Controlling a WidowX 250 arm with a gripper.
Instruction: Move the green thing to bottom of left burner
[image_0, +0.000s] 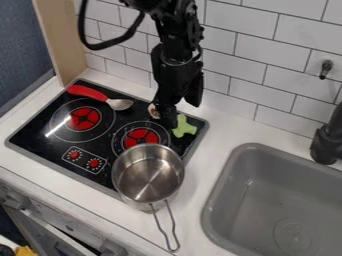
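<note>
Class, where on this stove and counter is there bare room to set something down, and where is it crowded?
The left burner's middle is bare, between the spoon and knobs. So is the counter between the stove's right edge and sink. The stove's back right is crowded: gripper, green thing, then pot in front.

2 burners (85, 119), 1 pot (148, 175), 1 spoon (120, 104) (1 sink (267, 200))
</note>
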